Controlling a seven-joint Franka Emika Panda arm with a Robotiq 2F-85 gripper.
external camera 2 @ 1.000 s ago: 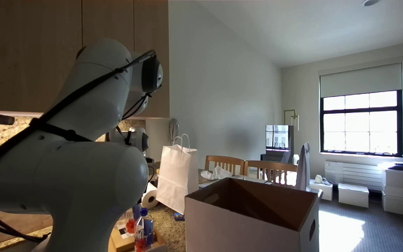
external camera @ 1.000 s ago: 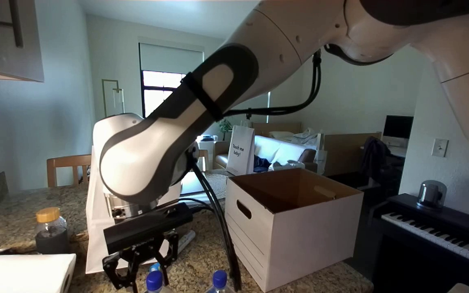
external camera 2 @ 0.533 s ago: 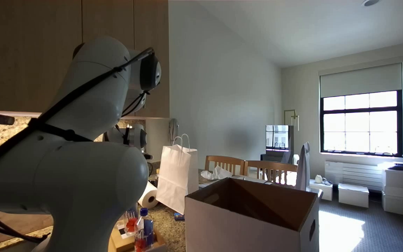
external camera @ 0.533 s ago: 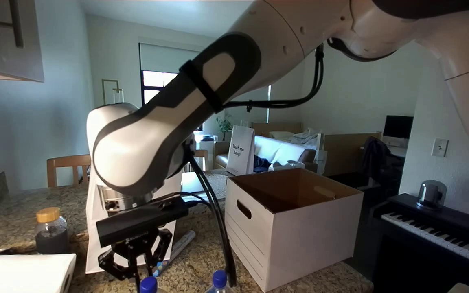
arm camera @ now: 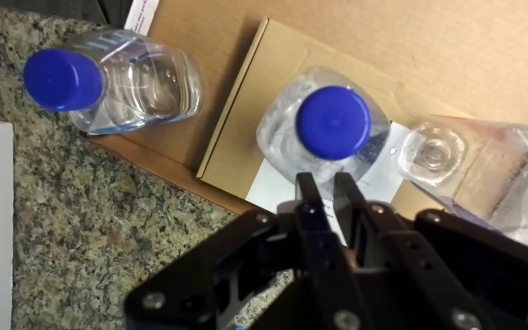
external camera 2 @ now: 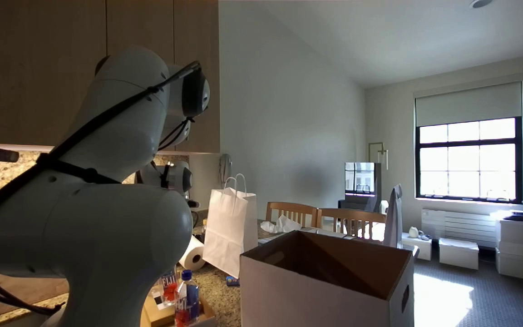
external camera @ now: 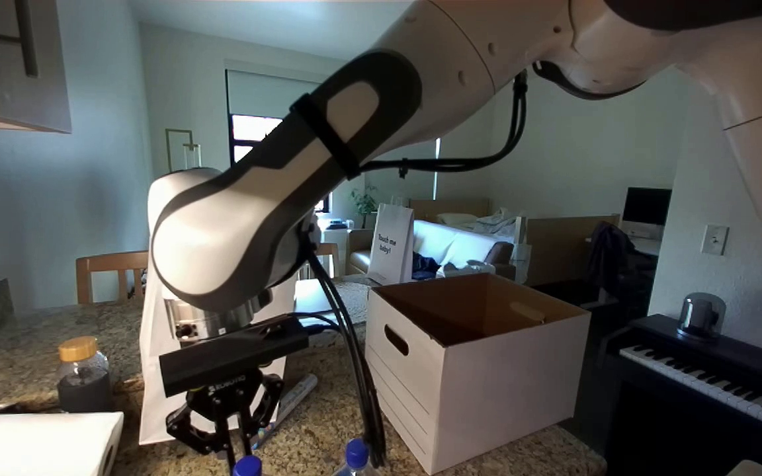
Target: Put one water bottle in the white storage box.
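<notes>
Within the last second, the hand (arm camera: 325, 178) narrows to a slight gap, gripping nothing. The nearest water bottle (arm camera: 332, 123) stands in the carton (arm camera: 209, 27) by the edge of the worktop (arm camera: 108, 201). Reopening likely precedes grasping.

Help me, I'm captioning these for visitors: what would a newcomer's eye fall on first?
Probably the arm, stretching across an exterior view from upper right to lower left. Next, the white box, open-topped on the counter below it. In the wrist view, likely the blue-capped bottles: one at upper left, one near the middle just ahead of the gripper, one at the right edge.
</notes>
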